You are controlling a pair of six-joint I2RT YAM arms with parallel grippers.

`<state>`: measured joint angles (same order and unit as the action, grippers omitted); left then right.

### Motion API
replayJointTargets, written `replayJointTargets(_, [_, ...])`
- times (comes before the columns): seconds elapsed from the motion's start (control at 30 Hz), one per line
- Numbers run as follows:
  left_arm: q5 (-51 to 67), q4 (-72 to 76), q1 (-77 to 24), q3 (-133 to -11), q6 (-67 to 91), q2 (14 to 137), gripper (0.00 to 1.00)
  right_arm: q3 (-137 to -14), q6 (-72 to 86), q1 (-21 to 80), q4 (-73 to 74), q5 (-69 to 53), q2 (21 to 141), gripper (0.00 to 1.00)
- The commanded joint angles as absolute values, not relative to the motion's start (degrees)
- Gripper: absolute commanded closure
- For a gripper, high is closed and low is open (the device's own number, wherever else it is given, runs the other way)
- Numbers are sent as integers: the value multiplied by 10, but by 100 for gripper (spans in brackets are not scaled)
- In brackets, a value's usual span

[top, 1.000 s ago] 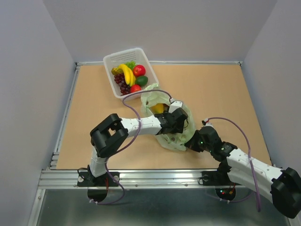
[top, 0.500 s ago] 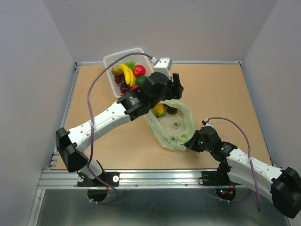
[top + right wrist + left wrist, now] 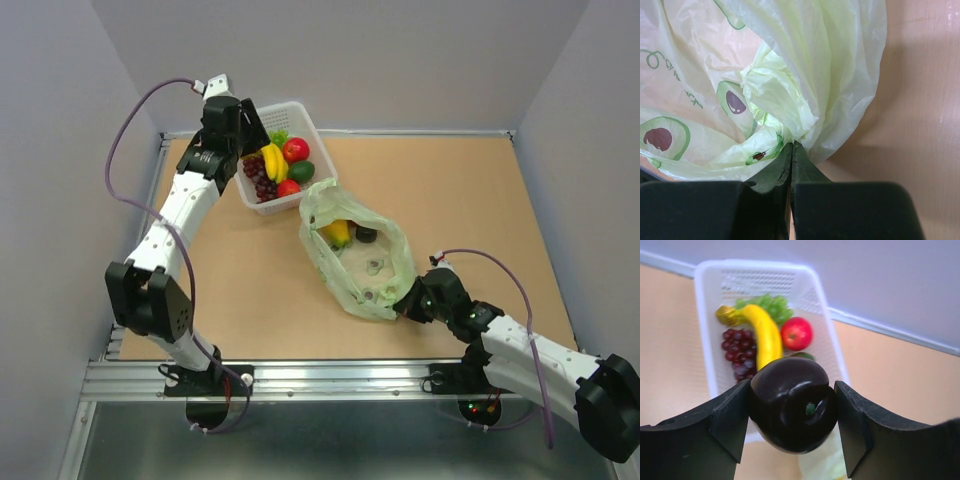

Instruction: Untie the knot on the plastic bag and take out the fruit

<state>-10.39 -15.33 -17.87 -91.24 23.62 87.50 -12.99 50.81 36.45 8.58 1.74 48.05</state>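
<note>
- Plastic bag, pale green with avocado prints, slumped around the middle of the table, mouth gaping upward.
- Inside it, at the far end: yellow-orange fruit and, just beside it, small dark fruit.
- Pinched at its near right edge by the right gripper. In the right wrist view, jaws pressed together on a gathered fold of the thin plastic, with the rest of the bag billowing beyond them.
- Clamped between the fingers of the left gripper: glossy dark round fruit, green stem spot facing the wrist camera, both pads tight against its sides.
- Held up over the left side of the white basket, apart from the bag.
- In the basket: banana, purple grapes, red apple, green fruit, second red fruit, and a leafy green piece at the far end.
- Basket at the far left of the table, near corner just beside the bag's far tip; touching or not, cannot tell.
</note>
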Motion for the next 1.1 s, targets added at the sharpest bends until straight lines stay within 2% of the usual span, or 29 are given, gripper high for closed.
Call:
replayJointTargets(0.0, [-55, -164, -145, -909, 210, 947, 54, -141, 502, 366, 85, 31, 478, 99])
replayJointTargets(0.07, [-52, -167, -133, -918, 201, 990, 51, -143, 501, 366, 88, 30, 477, 99])
replayJointTargets(0.2, [-61, -170, -129, -931, 184, 1035, 28, -148, 501, 366, 94, 32, 473, 99])
replayJointTargets(0.23, [-61, -174, -129, -934, 182, 1043, 18, -149, 501, 366, 96, 33, 472, 99])
replayJointTargets(0.33, [-62, -180, -129, -938, 180, 1052, 2, -155, 498, 366, 102, 39, 470, 96])
replayJointTargets(0.43, [-69, -182, -129, -927, 180, 1042, 1, -160, 494, 366, 109, 44, 470, 91])
replayJointTargets(0.53, [-68, -191, -129, -916, 185, 1023, 1, -169, 487, 367, 112, 48, 474, 90])
replayJointTargets(0.7, [-54, -181, -162, -845, 197, 923, 1, -178, 479, 366, 117, 54, 484, 90])
replayJointTargets(0.87, [-108, -167, -319, -771, 189, 794, 2, -185, 465, 366, 120, 60, 492, 92])
replayJointTargets(1.07, [-156, -174, -434, -734, 272, 726, 4, -194, 452, 367, 120, 59, 505, 92])
